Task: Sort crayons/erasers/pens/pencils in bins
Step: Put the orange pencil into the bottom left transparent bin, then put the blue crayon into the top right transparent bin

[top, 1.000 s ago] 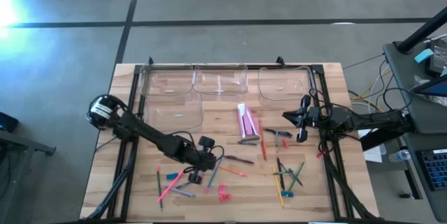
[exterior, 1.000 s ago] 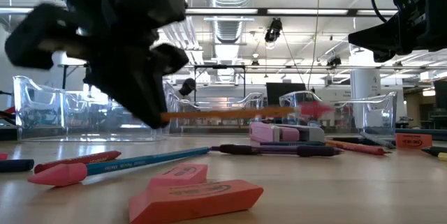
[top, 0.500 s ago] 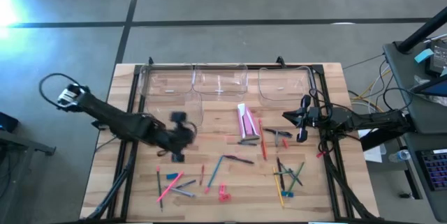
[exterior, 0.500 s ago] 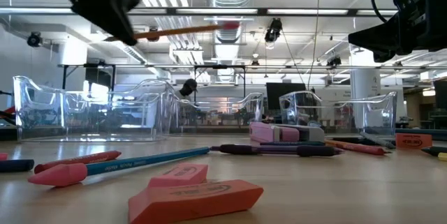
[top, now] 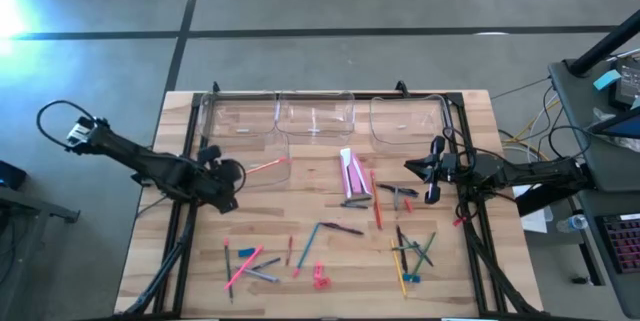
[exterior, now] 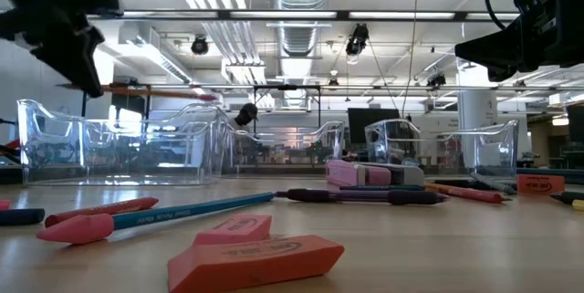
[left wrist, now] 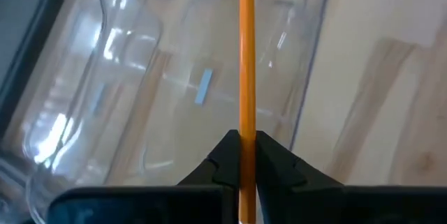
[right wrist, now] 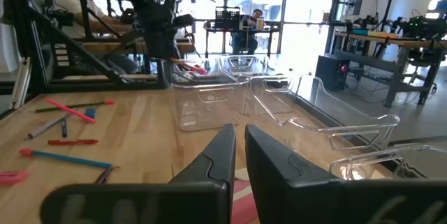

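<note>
Wooden table [top: 330,211], pencil [top: 266,166] pinched in left hand [top: 232,172]

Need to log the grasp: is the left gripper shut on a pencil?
Yes. The left gripper is shut on an orange pencil, held above a bin.

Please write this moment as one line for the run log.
left tool: shut on pencil, above front-left bin | right tool: shut, empty, waits at right | erasers: on table
</note>
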